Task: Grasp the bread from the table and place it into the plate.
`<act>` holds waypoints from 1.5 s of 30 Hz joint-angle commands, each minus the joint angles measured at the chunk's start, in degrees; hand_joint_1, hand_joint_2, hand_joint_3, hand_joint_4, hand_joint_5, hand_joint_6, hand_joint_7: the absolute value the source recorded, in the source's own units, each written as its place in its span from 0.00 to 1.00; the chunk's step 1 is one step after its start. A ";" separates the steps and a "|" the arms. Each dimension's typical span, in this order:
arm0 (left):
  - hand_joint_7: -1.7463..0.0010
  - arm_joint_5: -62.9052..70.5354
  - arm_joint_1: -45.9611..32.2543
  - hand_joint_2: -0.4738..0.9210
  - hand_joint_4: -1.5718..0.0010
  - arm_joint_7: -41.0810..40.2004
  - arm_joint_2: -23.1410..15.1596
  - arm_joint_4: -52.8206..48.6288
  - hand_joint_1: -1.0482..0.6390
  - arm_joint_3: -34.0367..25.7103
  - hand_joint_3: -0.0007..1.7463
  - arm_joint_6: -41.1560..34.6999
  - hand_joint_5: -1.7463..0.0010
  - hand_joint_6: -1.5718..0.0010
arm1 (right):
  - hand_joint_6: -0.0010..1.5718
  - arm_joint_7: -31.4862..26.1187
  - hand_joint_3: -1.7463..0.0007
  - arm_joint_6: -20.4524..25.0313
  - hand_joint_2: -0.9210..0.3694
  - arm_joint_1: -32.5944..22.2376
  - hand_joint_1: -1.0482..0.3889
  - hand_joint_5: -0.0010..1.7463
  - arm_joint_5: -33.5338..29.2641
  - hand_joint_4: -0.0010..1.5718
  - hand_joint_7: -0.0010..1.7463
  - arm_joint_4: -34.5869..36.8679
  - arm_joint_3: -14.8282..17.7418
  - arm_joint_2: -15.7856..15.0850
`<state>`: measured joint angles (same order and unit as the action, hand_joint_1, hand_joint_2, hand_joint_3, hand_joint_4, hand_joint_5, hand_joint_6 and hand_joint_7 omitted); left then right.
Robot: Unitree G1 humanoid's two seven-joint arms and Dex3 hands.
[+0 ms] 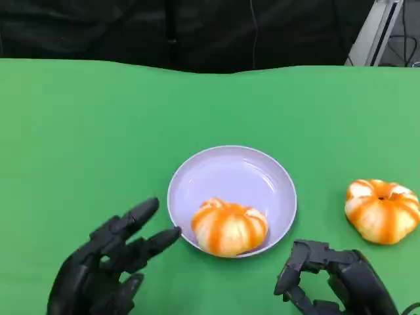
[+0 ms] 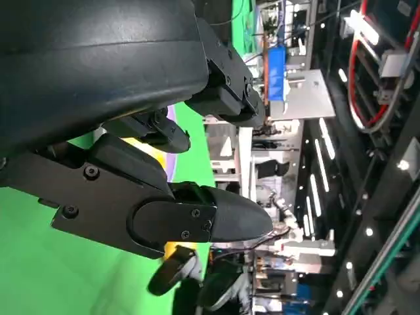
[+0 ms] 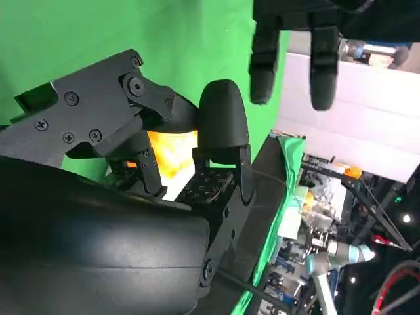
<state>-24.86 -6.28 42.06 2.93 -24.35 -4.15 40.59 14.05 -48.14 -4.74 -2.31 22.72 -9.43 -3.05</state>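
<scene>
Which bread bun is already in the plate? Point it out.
The bread bun lying at the near rim of the lavender plate; the other bun sits on the green table, right of it.

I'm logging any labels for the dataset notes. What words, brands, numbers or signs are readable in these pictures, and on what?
None can be read.
The plate, both breads and the green table carry no print.
The hands show no markings.
Background panels in the left wrist view: too blurred to read.

You're in a robotics lab/demo hall: green-cloth table (image 1: 79, 118), ceiling light strips (image 2: 321, 164), another robot arm (image 3: 328, 252) w/ cabling nearby.
</scene>
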 commanded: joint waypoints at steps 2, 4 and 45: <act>0.99 0.27 0.77 1.00 0.56 0.74 0.11 -3.20 0.21 -0.29 0.17 1.54 0.99 0.67 | 0.50 0.38 0.51 -1.34 0.22 0.73 0.56 0.91 1.20 0.50 0.76 1.17 0.67 -0.79; 0.99 -0.11 0.85 1.00 0.55 1.03 0.13 -3.72 0.26 -0.31 0.14 0.97 0.99 0.67 | 0.50 0.33 0.51 -1.33 0.21 0.74 0.56 0.91 1.15 0.50 0.76 1.19 0.72 -0.77; 0.39 15.55 2.08 0.74 0.44 -14.39 -1.96 -10.03 0.61 2.83 0.64 15.00 0.15 0.36 | 0.51 1.04 0.49 -4.16 0.24 1.75 0.58 0.91 3.18 0.50 0.74 5.04 3.08 -1.42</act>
<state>-8.83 -3.91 28.23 1.95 -34.84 -1.47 55.10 14.95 -51.41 -3.22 0.07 26.96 -7.14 -3.67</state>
